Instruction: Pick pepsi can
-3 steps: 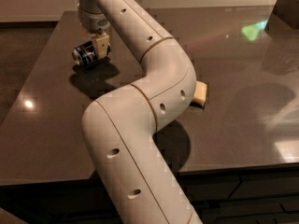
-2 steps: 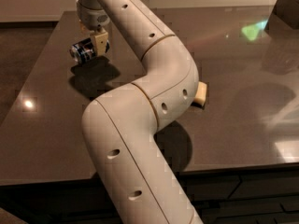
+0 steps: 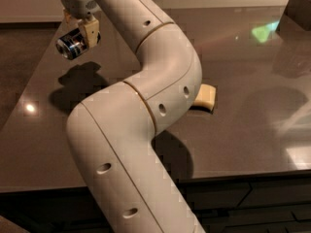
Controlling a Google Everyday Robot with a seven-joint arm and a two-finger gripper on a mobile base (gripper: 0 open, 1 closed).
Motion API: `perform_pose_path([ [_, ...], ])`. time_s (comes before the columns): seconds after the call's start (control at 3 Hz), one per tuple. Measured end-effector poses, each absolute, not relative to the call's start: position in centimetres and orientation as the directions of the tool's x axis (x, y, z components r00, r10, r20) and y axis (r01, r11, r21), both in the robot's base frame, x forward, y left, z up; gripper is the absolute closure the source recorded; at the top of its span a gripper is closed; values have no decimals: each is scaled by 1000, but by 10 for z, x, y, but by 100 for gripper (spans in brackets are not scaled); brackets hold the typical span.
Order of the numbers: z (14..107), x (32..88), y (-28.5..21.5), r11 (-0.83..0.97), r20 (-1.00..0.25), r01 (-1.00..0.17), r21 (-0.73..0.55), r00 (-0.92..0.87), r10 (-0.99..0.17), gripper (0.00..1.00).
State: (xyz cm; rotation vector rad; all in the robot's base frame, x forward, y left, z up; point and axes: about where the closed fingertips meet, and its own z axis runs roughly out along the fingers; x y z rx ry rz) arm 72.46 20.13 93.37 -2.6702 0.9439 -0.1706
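The pepsi can (image 3: 72, 45) is a small dark-blue can with a silver end. It hangs on its side in the air at the upper left, above its shadow on the dark table (image 3: 243, 106). My gripper (image 3: 80, 33) is shut on the pepsi can and holds it clear of the tabletop. One pale finger (image 3: 91, 30) shows at the can's right side. My white arm runs from the bottom of the view up to the gripper and hides the middle of the table.
A small beige object (image 3: 206, 97) lies on the table just right of my arm's elbow. A dark box (image 3: 299, 8) stands at the far right corner. The table's front edge runs across the lower part of the view.
The gripper has lifted the pepsi can up off the table. The can's shadow now lies apart from it, below.
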Motion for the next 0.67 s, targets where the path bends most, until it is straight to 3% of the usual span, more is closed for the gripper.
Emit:
perform_pose_path([
  [0.67,934,713,214,-842,105,-478,-249,851,-514,100],
])
